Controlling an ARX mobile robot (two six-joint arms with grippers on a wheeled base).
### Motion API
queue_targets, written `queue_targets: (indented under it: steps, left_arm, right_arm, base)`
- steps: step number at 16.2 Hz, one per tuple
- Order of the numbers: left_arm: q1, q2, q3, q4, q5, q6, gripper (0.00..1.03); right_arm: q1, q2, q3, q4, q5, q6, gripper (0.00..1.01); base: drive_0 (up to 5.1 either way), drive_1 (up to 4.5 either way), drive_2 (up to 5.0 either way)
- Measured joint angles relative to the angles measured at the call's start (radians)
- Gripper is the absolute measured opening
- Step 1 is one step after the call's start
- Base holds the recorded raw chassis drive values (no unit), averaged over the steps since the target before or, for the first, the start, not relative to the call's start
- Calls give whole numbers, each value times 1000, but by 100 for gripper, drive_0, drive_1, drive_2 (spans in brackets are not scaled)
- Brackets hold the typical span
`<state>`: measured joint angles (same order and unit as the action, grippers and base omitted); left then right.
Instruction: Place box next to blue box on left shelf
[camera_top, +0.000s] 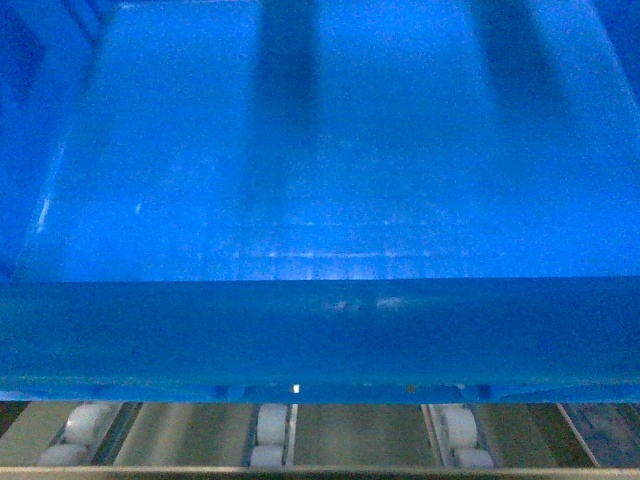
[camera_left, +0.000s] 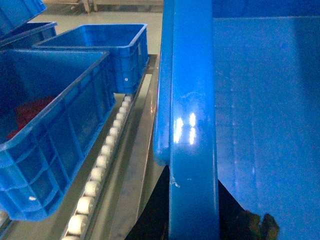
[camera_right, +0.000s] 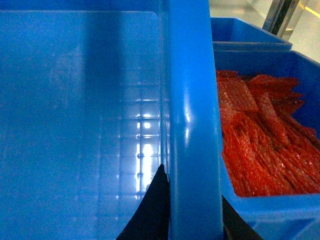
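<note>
The box (camera_top: 320, 200), a big bright-blue crate with a grid floor, fills the head view above a roller shelf (camera_top: 272, 425). My left gripper (camera_left: 194, 210) is shut on its left rim (camera_left: 192, 100), one dark finger (camera_left: 155, 210) on each side. My right gripper (camera_right: 195, 215) is shut on the right rim (camera_right: 192, 100) in the same way. On the shelf to the left stands a blue box (camera_left: 55, 145) holding something red, with a gap and a roller track (camera_left: 100, 167) between it and my crate. I cannot tell whether the crate touches the rollers.
A second blue box (camera_left: 115, 47) stands behind the first on the left. Close against the crate's right side sits another blue box (camera_right: 270, 212) full of red mesh pieces (camera_right: 260, 130), with one more blue box (camera_right: 245, 32) behind it. The shelf's metal front edge (camera_top: 320, 470) runs below.
</note>
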<state>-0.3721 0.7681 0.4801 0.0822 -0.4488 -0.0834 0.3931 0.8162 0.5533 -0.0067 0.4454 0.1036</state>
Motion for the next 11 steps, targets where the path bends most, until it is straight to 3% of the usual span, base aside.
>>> queue_targets:
  steps: [6, 11]
  left_arm:
    - [-2, 0, 0, 0, 0, 0, 9]
    - [0, 2, 0, 0, 1, 0, 9]
  right_arm:
    - [0, 0, 0, 0, 0, 0, 9]
    - [0, 2, 0, 0, 0, 0, 9]
  base:
    - [-7, 402, -416]
    - [0, 0, 0]
